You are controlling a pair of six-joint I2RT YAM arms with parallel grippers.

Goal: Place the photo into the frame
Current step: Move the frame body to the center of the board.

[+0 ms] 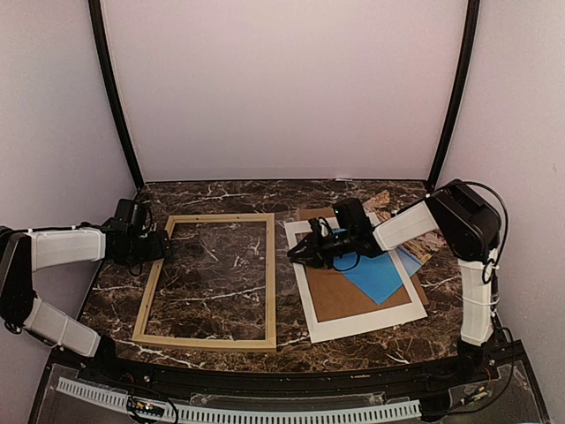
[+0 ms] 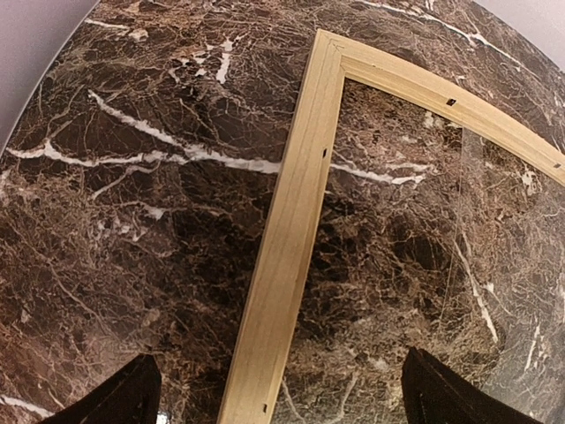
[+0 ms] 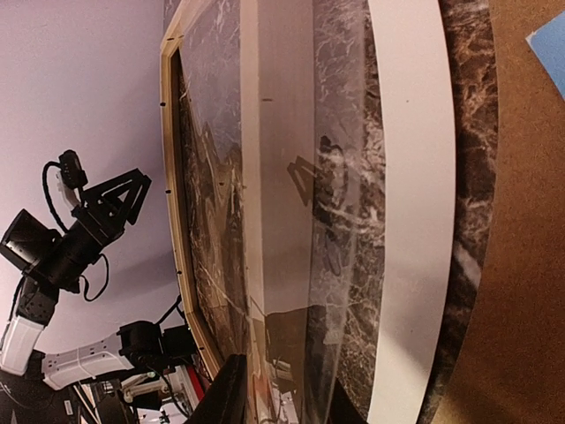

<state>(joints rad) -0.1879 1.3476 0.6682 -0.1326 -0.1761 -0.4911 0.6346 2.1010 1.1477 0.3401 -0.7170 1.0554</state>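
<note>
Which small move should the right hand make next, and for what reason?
Probably raise the right hand from above the left edge of the white mat and move it right toward the photo, which lies partly under that arm. The wooden frame holds no photo yet.

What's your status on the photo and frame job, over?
Left tool open at left rail of the frame. Right tool above edge of the white mat, jaws unclear. Photo outside the frame, partly under right arm.

There is one frame (image 1: 270,283), one mat (image 1: 357,325), one cardboard board (image 1: 340,296), one blue sheet (image 1: 375,276), one photo (image 1: 382,203), one clear pane (image 3: 282,132), one left claw (image 1: 168,246), one right claw (image 1: 296,252).
</note>
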